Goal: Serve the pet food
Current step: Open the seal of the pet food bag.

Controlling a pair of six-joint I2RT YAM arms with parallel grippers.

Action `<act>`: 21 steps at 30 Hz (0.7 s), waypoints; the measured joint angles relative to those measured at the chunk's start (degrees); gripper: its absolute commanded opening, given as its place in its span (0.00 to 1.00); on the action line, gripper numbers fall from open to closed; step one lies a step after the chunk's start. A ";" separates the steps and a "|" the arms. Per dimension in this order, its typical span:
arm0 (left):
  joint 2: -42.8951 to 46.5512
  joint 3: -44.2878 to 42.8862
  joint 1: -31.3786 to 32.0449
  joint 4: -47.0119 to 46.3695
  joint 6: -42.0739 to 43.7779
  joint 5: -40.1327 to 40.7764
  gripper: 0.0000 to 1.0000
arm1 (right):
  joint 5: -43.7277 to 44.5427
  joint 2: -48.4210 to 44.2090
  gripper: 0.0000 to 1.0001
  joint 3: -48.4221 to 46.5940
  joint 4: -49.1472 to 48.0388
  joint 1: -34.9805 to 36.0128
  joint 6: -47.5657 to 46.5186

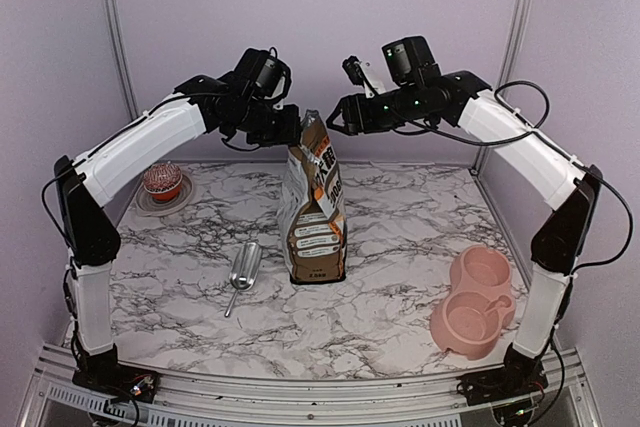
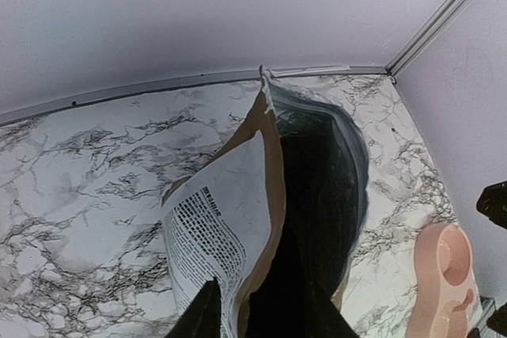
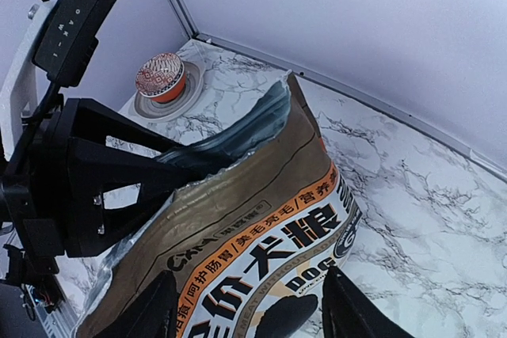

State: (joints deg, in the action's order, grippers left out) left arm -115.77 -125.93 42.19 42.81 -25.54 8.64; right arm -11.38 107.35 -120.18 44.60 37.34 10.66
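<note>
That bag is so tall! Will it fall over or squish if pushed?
Probably tippy: the bag stands tall on a narrow base. Likely floppy near the top, where its open rim looks creased and bent.

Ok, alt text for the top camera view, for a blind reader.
A brown pet food bag stands upright on a marble table, the left gripper and right gripper at its top. A metal scoop lies left of it, a pink double bowl right.
</note>
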 measured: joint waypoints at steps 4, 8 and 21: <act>-1.57 -1.99 -0.04 0.42 -0.46 -0.28 0.27 | 0.13 -0.17 0.60 0.81 -0.15 0.00 -0.26; -2.97 -3.63 -0.20 0.96 -1.09 -0.83 0.00 | 0.09 -0.24 0.60 1.75 -0.35 -0.39 -0.50; -4.48 -6.38 -0.31 1.29 -2.08 -3.56 0.00 | -5.40 -0.24 0.60 0.94 -1.38 -1.18 1.42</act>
State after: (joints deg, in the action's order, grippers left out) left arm -120.25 -132.31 41.89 44.10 -27.62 5.08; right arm -16.78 107.11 -119.24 43.22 36.16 12.08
